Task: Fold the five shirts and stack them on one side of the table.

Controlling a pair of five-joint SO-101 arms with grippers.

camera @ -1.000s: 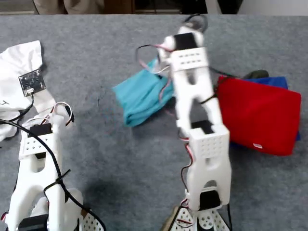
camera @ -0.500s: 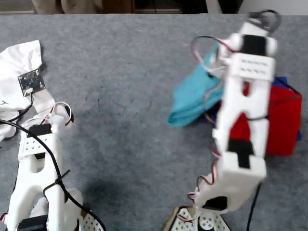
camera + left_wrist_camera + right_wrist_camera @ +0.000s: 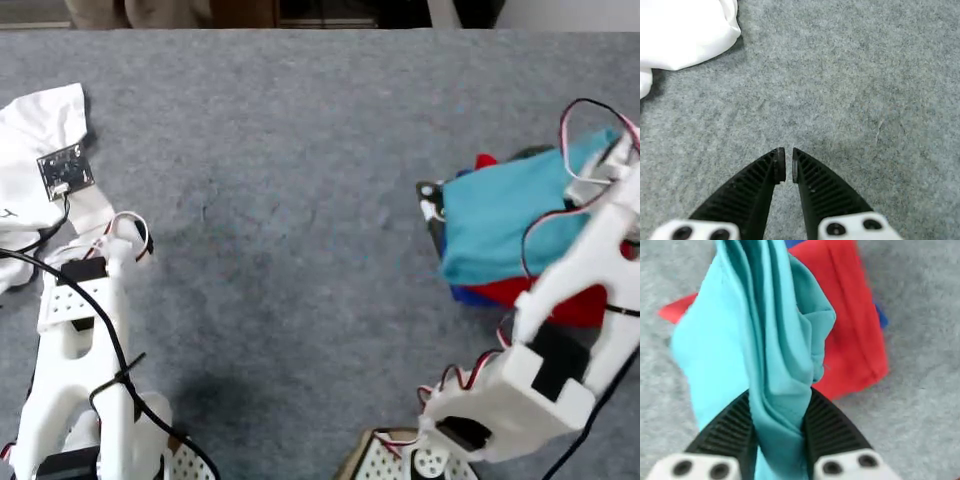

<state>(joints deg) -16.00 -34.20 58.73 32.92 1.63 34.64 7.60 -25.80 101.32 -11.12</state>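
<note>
The right gripper point(image 3: 780, 402) has its jaws clamped on a bunched fold of the turquoise shirt point(image 3: 765, 330), which spreads over the red shirt point(image 3: 850, 335) and covers much of it. A blue shirt point(image 3: 881, 316) peeks out from under the red shirt. Well away from the red shirt across the grey table point(image 3: 280, 200), the left gripper point(image 3: 785, 165) holds nothing, its jaws almost together with a sliver between the tips, a white shirt point(image 3: 685, 30) lying nearby

Soft, even light, probably from overhead, covers the table point(image 3: 300, 150). The left arm point(image 3: 80, 340) casts a faint shadow; the white shirt point(image 3: 685, 30) glares slightly.
</note>
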